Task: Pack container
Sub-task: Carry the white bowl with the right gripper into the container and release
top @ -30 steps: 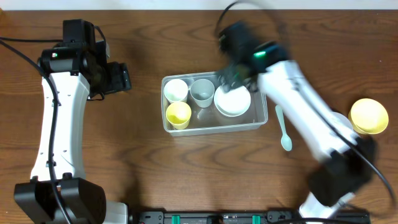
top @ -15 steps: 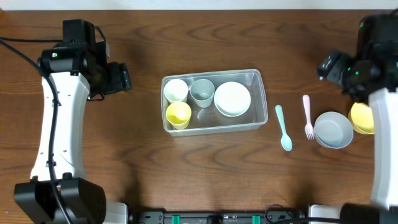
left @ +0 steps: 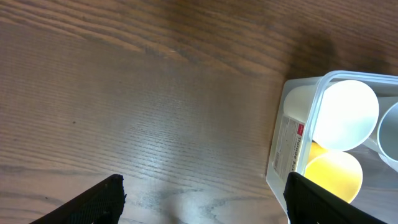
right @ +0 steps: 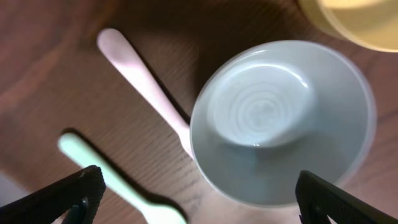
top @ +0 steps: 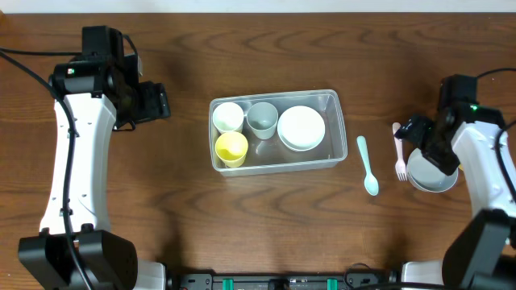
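The clear container [top: 334, 153] stands mid-table and holds a white cup [top: 228, 117], a grey cup [top: 262, 119], a yellow cup [top: 231, 147] and a white bowl [top: 301, 127]. My right gripper [top: 425, 145] is open and empty, hovering over a grey bowl [top: 434, 176]. In the right wrist view the grey bowl [right: 283, 121] lies between my open fingers [right: 199, 199]. My left gripper [top: 157, 101] is open and empty, left of the container. In the left wrist view its fingers [left: 205, 202] are above bare wood, with the container's wall [left: 289, 143] at the right.
A mint spoon [top: 368, 165] and a pink fork [top: 399, 153] lie on the wood between the container and the grey bowl. A yellow bowl [right: 354, 15] sits just beyond the grey bowl and is hidden under my right arm in the overhead view.
My right arm has swung from above the white bowl in the container out to the right and now hangs over the grey bowl. The left arm has not moved.
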